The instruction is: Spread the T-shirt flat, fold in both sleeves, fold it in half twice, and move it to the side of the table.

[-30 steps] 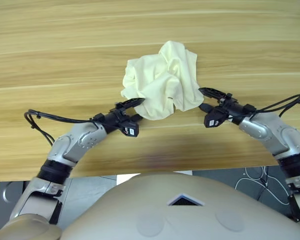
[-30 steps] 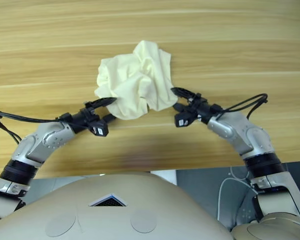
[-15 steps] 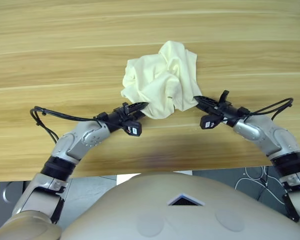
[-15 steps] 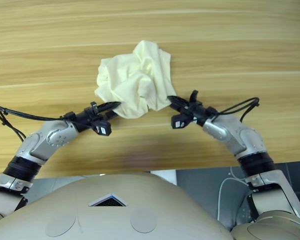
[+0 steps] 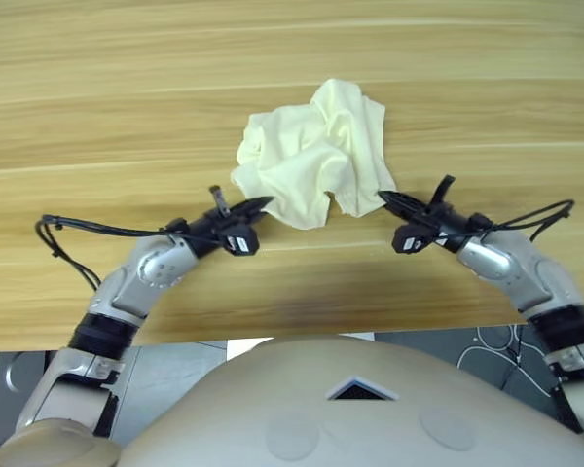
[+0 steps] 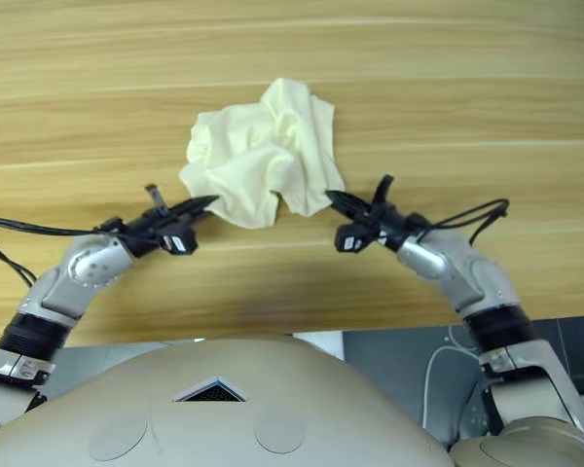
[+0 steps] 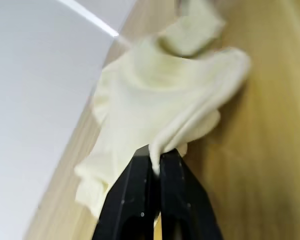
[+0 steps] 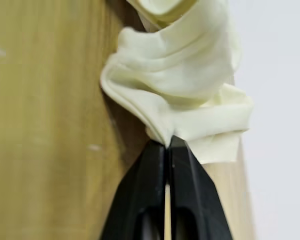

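Observation:
A pale yellow T-shirt [image 5: 316, 151] lies crumpled in a heap on the wooden table [image 5: 97, 88]. My left gripper [image 5: 256, 204] is at the heap's near left edge, shut on a fold of the T-shirt [image 7: 155, 110]. My right gripper [image 5: 387, 197] is at the near right corner, shut on the hem of the T-shirt [image 8: 182, 95]. Both black fingertips pinch cloth tightly in the wrist views. The shirt's sleeves and collar are hidden in the folds.
The table runs wide to both sides and far beyond the shirt. Its near edge [image 5: 273, 336] lies just below my arms, with floor and cables [image 5: 496, 345] beyond it at the lower right.
Both grippers have closed on the shirt's near edges. The left arm has drawn back to the left, and the cloth's lower edge has stretched out slightly between them.

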Controlling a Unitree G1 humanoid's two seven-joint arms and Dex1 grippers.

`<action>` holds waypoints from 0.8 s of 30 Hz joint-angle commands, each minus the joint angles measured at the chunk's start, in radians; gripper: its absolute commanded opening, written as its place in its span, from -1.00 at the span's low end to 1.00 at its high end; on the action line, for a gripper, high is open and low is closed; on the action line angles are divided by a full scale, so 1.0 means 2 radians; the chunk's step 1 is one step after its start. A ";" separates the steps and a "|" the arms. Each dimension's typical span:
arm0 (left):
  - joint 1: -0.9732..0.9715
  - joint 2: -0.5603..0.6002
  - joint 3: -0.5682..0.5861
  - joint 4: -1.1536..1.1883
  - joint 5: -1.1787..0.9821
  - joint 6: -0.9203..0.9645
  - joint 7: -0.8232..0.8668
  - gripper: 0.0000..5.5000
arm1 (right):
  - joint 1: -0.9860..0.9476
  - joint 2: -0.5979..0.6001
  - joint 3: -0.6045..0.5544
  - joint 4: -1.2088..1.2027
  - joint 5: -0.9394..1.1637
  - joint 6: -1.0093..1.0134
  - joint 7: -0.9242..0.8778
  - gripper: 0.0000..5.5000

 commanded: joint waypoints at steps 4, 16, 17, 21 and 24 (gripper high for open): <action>0.055 -0.011 0.032 -0.060 -0.226 -0.049 -0.054 -0.99 | 0.092 -0.021 -0.091 -0.137 0.298 -0.043 0.053 -1.00; -0.085 -0.022 0.136 -0.010 -0.475 -0.044 -0.174 -0.99 | -0.100 0.048 -0.123 -0.142 0.409 0.015 0.105 -1.00; -0.160 -0.040 0.143 0.060 -0.444 -0.031 -0.151 -0.99 | -0.168 0.075 -0.117 -0.081 0.354 0.028 0.080 -1.00; -0.492 -0.108 0.114 0.409 -0.293 0.020 -0.026 -0.99 | -0.526 0.167 -0.066 0.321 0.150 0.109 -0.151 -1.00; -0.687 -0.153 0.081 0.566 -0.223 0.115 0.125 -0.99 | -0.716 0.194 -0.045 0.526 0.103 0.214 -0.318 -1.00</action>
